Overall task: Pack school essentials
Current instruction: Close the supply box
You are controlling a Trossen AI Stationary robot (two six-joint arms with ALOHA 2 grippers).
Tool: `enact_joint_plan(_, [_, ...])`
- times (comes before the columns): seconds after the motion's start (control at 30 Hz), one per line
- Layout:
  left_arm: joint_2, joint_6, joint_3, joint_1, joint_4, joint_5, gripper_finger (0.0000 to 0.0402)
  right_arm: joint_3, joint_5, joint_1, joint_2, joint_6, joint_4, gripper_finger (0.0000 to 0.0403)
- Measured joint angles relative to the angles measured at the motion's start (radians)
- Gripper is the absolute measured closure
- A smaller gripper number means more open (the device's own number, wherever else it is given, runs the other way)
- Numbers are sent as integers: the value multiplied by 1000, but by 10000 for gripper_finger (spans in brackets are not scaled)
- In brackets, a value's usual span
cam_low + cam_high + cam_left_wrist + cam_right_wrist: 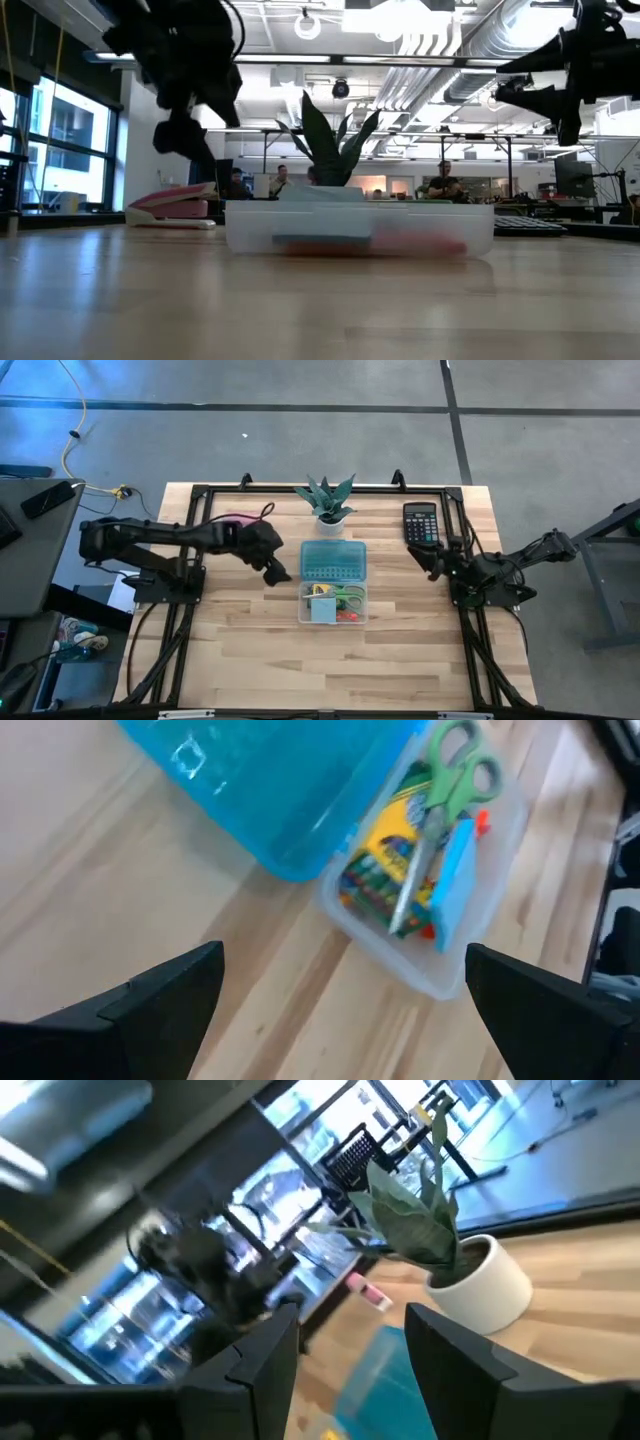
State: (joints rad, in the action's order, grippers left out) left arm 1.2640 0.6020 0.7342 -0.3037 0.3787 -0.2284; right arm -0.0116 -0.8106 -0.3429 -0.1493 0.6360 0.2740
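Observation:
A clear plastic box (333, 603) sits mid-table, its blue lid (333, 561) folded open on the far side. The box holds green-handled scissors (455, 770), a yellow-green crayon box (385, 850), a light-blue notepad (455, 875) and something reddish (482, 818). My left gripper (275, 570) hovers open just left of the lid, raised off the table (190, 130); its wrist view looks down on the box between the fingers (345, 982). My right gripper (437, 560) is open and raised at the table's right (545, 85), pointing toward the plant and lid (350, 1345).
A potted plant (327, 500) stands at the far edge behind the lid. The black calculator (420, 523) lies far right, close to my right gripper. A pink-and-white bar-shaped item (235, 520) lies far left, under my left arm. Bare wood stretches along the near side (330, 670).

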Motion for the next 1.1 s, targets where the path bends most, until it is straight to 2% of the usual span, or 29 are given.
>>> enact_joint_plan(0.13, [2, -52, -51, -78, -35, -64, 3, 0, -39, 13, 0, 45, 29, 229])
enact_joint_plan(0.27, [8, -56, -85, -150, -86, -92, 6, 0, -145, 47, 0, 81, 74, 229])
enact_joint_plan(0.43, [8, -56, -118, -212, -159, -87, 43, 0, -54, 125, -1, 89, 107, 229])
enact_joint_plan(0.63, [8, -100, -118, -248, -188, -74, 136, -95, 59, 222, -33, 22, 41, 229])
enact_joint_plan(0.77, [8, -114, -118, -249, -234, -52, 226, -218, 93, 282, -82, -2, -172, 229])
enact_joint_plan(0.97, [23, -126, -118, -264, -232, 4, 371, -344, 228, 378, -195, 232, -555, 229])
enact_joint_plan(1.03, [41, -119, -118, -274, -235, 5, 393, -348, 297, 410, -246, 318, -606, 229])
enact_joint_plan(1.1, [74, -106, -118, -280, -247, 4, 387, -348, 370, 437, -306, 376, -626, 229])
